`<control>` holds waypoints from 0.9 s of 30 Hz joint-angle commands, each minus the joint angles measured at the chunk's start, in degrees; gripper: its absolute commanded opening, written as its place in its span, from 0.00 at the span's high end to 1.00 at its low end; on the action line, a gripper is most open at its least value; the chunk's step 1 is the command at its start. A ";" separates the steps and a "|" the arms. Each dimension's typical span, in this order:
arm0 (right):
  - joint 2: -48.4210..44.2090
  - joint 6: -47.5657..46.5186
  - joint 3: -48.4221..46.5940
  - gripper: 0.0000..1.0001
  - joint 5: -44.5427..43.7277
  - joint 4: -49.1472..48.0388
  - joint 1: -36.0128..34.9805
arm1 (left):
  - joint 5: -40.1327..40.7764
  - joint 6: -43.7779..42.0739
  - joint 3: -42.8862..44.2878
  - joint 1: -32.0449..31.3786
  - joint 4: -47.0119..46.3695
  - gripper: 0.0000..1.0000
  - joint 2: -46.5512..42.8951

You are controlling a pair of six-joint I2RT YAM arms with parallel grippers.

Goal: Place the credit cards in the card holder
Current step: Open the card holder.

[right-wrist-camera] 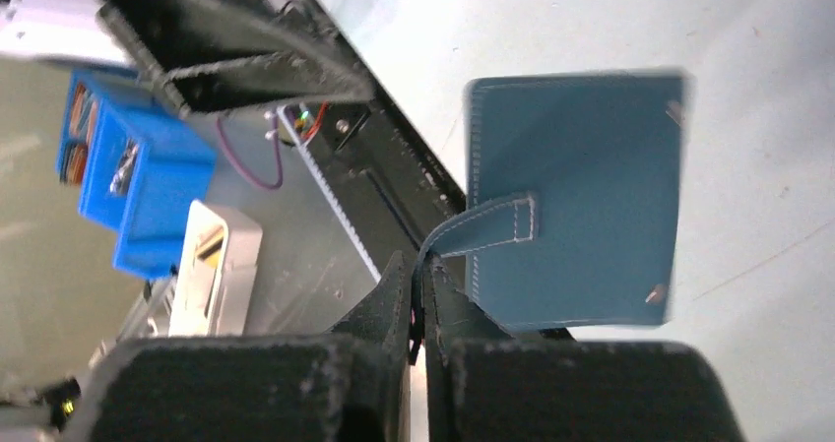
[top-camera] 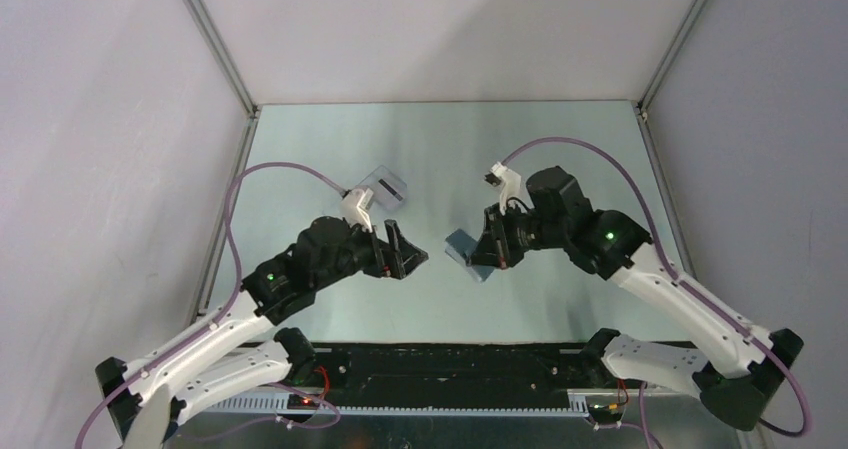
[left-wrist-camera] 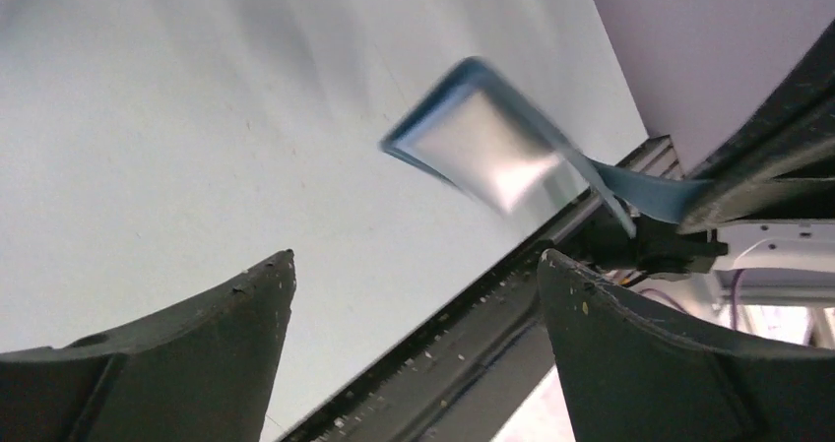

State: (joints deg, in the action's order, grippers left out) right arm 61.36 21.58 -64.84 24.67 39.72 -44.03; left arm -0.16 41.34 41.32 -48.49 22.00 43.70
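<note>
Right wrist view showed the right gripper (right-wrist-camera: 418, 277) pinched fully closed on the clasp tab (right-wrist-camera: 487, 227) of the card holder (right-wrist-camera: 576, 216). The teal wallet hung from that 1 thin strap and appeared lifted well above the table (right-wrist-camera: 768, 88), near its middle.

It looked light, soft and stitched like leather, so crushing it seemed unlikely. The tab was a floppy handle, though. The body could swing and twist under it, and its smeared edges in both wrist views suggested it was not steady. A firmer hold would probably be across the body near the fold or along 1 side edge, leaving the mouth free for the credit cards. Those would likely be thin, stiff and slick. None could be made out here.

From the top external view, the right arm reached in from the right with its elbow bent and its wrist turned sideways, fingers pointing left. The left arm mirrored it, folded low, with the left gripper (top-camera: 400, 249) aimed toward the wallet. Its 2 fingers were spread wide with nothing between them, near the holder but apart from it. A clear box (top-camera: 388, 186) sat behind the left wrist, and its contents could not be told.
</note>
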 commanded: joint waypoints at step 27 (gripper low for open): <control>-4.32 -10.95 -1.87 1.00 40.72 2.33 0.56 | -42.46 -47.45 6.58 -7.48 -30.64 0.03 14.40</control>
State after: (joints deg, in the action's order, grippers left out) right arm 58.06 9.02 -64.73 61.84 45.41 -43.75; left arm -39.75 -4.56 46.46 -52.93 0.36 56.38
